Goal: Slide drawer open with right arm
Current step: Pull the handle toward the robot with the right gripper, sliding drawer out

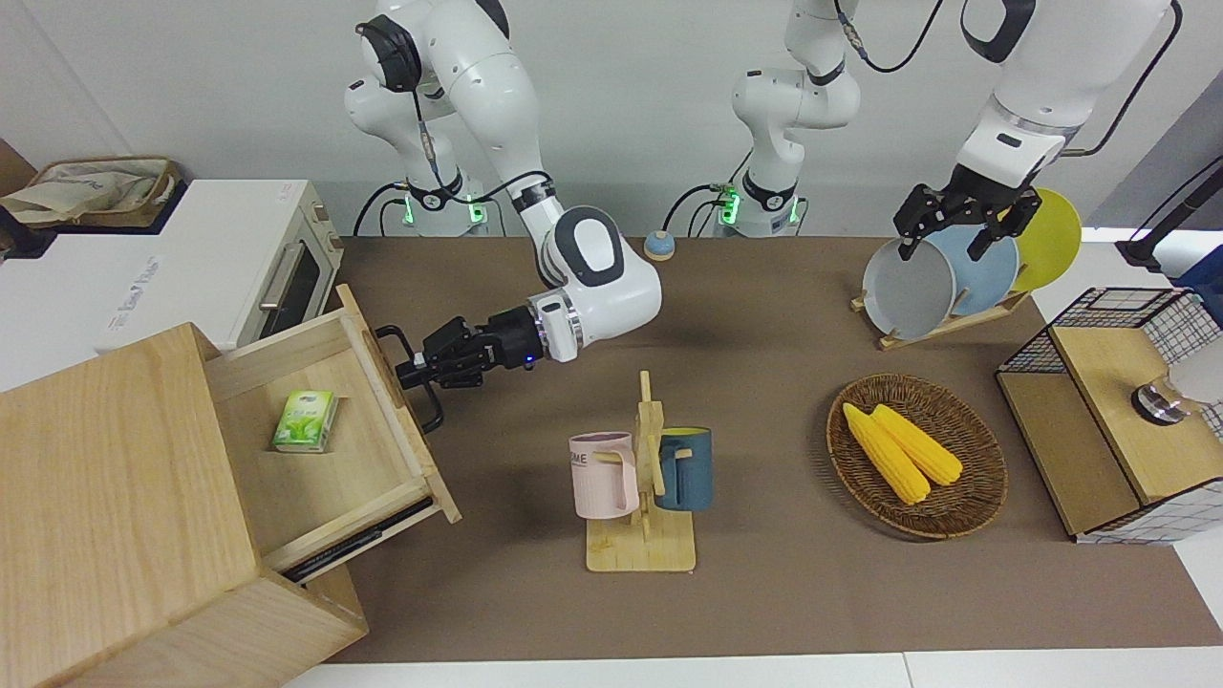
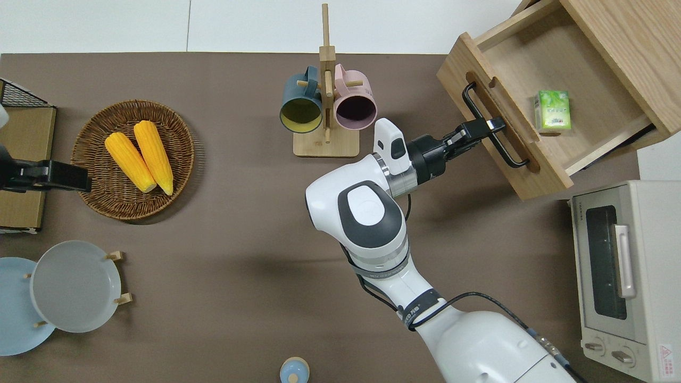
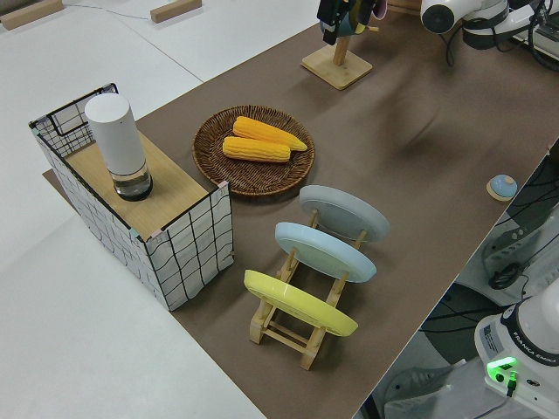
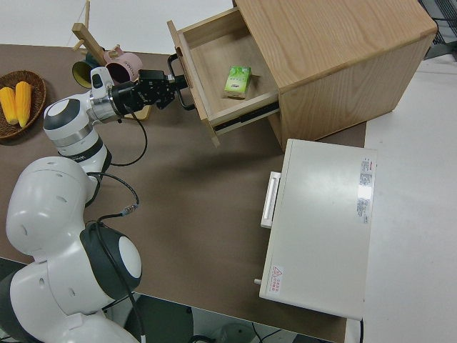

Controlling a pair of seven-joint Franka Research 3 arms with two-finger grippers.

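The pale-wood drawer [image 1: 325,468] [image 2: 532,58] [image 4: 214,57] stands pulled well out of the big light-wood cabinet [image 1: 105,497] at the right arm's end of the table. My right gripper [image 1: 413,371] [image 2: 492,126] [image 4: 171,81] reaches level from the table's middle and is shut on the black bar handle [image 1: 432,413] [image 2: 511,157] near its middle. A small green box [image 1: 306,420] [image 2: 553,110] lies inside the drawer. The left arm is parked with its gripper [image 1: 944,248] open.
A white toaster oven [image 1: 239,258] [image 2: 628,276] sits beside the cabinet, nearer to the robots. A mug rack [image 1: 642,478] with two mugs stands close to the right wrist. A basket of corn [image 1: 917,454], a plate rack [image 1: 955,277] and a wire-mesh cabinet [image 1: 1118,411] fill the left arm's end.
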